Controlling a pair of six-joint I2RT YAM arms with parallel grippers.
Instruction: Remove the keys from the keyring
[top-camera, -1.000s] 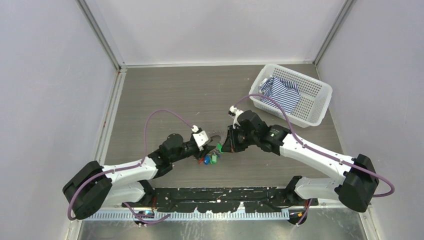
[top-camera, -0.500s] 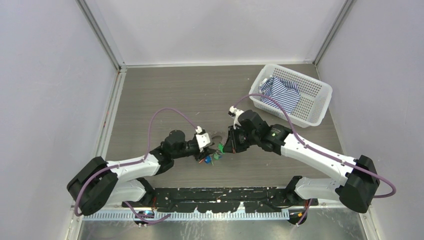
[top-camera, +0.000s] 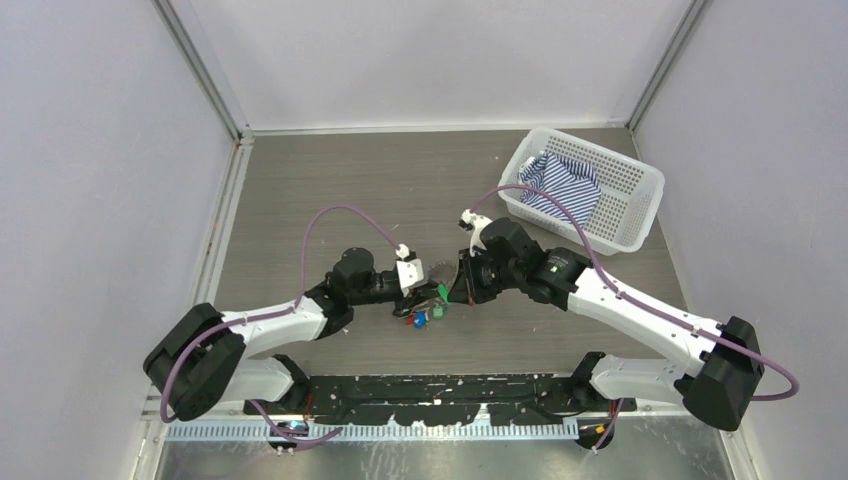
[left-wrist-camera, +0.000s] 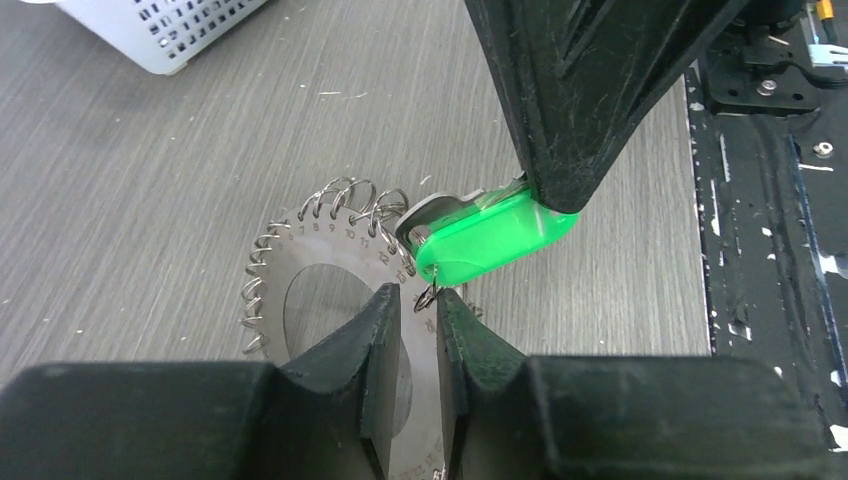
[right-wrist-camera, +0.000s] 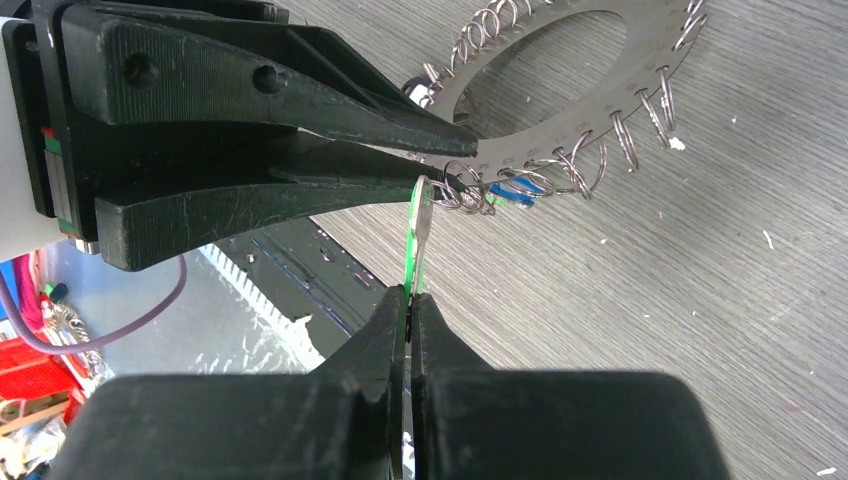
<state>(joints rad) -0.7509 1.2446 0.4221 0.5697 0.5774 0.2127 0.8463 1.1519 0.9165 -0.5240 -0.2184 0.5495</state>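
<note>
The keyring (left-wrist-camera: 320, 270) is a flat grey disc with small wire loops round its rim; it also shows in the right wrist view (right-wrist-camera: 610, 100). My left gripper (left-wrist-camera: 418, 305) is closing on its rim, and appears in the right wrist view (right-wrist-camera: 445, 165) and the top view (top-camera: 412, 285). My right gripper (right-wrist-camera: 410, 300) is shut on the green key (right-wrist-camera: 418, 240), which still hangs on a loop at the rim. The green key (left-wrist-camera: 490, 235) sits just beyond my left fingertips. Blue (top-camera: 420, 318) and red (top-camera: 408, 320) keys hang below the ring. The black key is hidden.
A white perforated basket (top-camera: 640, 195) with a striped cloth (top-camera: 560, 185) stands at the back right; its corner shows in the left wrist view (left-wrist-camera: 170, 30). The black base rail (top-camera: 440, 390) runs along the near table edge.
My left arm has stretched forward and to the right, carrying the keyring and hanging keys slightly right toward the right gripper. The right gripper has barely moved and kept its grip.
</note>
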